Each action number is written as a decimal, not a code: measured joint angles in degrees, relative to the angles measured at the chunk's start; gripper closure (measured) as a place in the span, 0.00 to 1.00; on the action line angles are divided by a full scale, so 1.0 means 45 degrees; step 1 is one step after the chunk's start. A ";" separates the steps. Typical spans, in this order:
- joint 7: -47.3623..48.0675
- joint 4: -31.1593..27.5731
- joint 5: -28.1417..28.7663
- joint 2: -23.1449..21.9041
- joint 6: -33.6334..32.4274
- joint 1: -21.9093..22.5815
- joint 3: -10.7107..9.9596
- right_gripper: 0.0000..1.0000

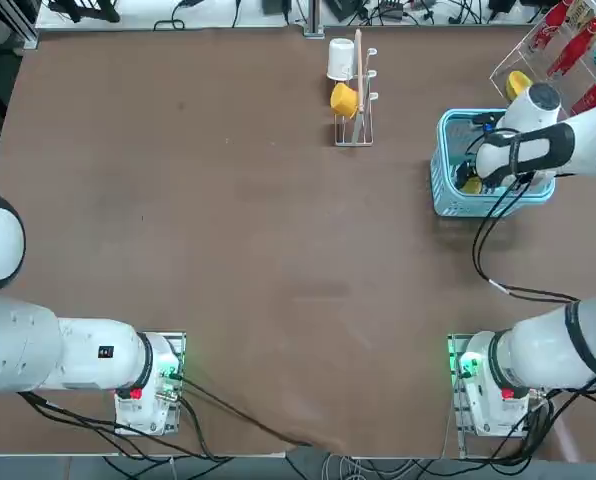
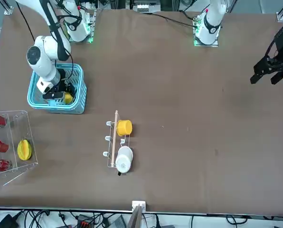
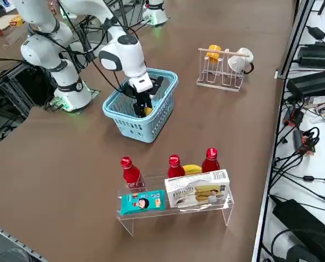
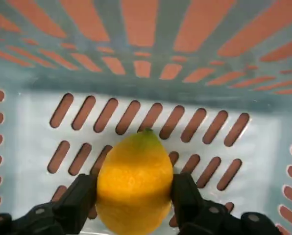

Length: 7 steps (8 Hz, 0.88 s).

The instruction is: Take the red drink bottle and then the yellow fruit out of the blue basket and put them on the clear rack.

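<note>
My right gripper point(image 4: 133, 192) is down inside the blue basket point(image 3: 124, 123), its two black fingers point(image 4: 80, 196) pressed against either side of the yellow fruit point(image 4: 134, 188), which rests on the slotted floor. From the side the yellow fruit point(image 3: 147, 111) shows just under the hand point(image 3: 142, 103). No bottle shows in the basket. Three red bottles point(image 3: 175, 166) stand on the clear rack point(image 3: 225, 210); which of them is the red drink bottle I cannot tell.
A larger yellow fruit point(image 3: 192, 169), a teal packet point(image 3: 142, 202) and a white box point(image 3: 197, 189) also sit on the rack. A wire cup stand point(image 1: 355, 110) holds a yellow cup point(image 1: 344, 99) and a white cup point(image 1: 340, 58) at the table's far middle.
</note>
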 joint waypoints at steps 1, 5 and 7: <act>0.0000 0.0128 0.0000 -0.0304 -0.0468 -0.0002 -0.0045 0.12; 0.0098 0.1582 0.0001 -0.1874 -0.4339 -0.0006 -0.0076 0.12; 0.0122 0.2660 0.0001 -0.2256 -0.6279 -0.0007 -0.0086 0.13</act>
